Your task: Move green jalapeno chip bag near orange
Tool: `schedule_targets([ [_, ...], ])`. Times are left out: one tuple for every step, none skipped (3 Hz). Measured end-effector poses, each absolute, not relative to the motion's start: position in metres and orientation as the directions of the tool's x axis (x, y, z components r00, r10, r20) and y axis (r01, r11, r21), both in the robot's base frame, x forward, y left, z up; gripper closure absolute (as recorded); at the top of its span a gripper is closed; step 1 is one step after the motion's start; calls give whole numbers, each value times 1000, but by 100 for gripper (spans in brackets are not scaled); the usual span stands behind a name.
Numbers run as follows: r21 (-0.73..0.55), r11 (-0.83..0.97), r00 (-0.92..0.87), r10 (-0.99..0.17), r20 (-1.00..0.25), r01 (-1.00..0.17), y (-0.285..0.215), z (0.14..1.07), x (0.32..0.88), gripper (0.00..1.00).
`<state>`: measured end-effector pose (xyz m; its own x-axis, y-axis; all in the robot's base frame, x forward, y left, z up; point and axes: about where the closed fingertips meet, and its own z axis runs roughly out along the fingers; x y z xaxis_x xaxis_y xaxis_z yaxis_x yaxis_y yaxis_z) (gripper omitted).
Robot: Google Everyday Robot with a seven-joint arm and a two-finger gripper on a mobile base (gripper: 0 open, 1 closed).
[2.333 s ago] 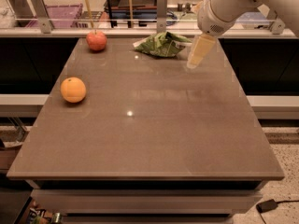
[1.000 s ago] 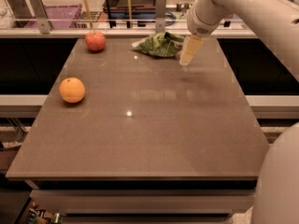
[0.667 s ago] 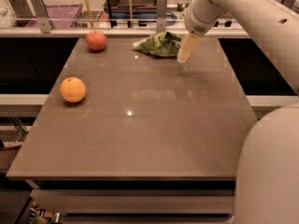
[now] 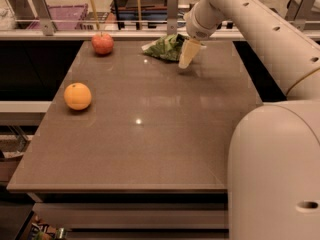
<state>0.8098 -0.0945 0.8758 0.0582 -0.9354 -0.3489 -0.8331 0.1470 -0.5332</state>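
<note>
The green jalapeno chip bag [image 4: 166, 47] lies crumpled at the table's far edge, right of centre. My gripper [image 4: 188, 55] hangs from the arm coming in from the upper right, with its pale fingers pointing down just right of the bag, touching or nearly touching its right edge. The orange [image 4: 77, 96] sits on the left side of the table, far from the bag.
A red apple [image 4: 102, 43] sits at the far left corner of the brown table [image 4: 150, 134]. A metal rail with posts [image 4: 172, 6] runs behind the far edge. The arm's large white body [image 4: 275, 174] fills the lower right.
The gripper has moved left and toward the far edge, closing in on the bag's right side. The arm's body has come into the lower right. Bag, orange and apple have not moved.
</note>
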Motion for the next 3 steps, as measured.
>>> schedule_targets([
  [-501,131,83,-920,-383,-855,-77,858,817,19],
  [-499,130,82,-921,-382,-857,-76,855,817,41],
  [-495,127,83,-920,-382,-860,-73,852,817,64],
])
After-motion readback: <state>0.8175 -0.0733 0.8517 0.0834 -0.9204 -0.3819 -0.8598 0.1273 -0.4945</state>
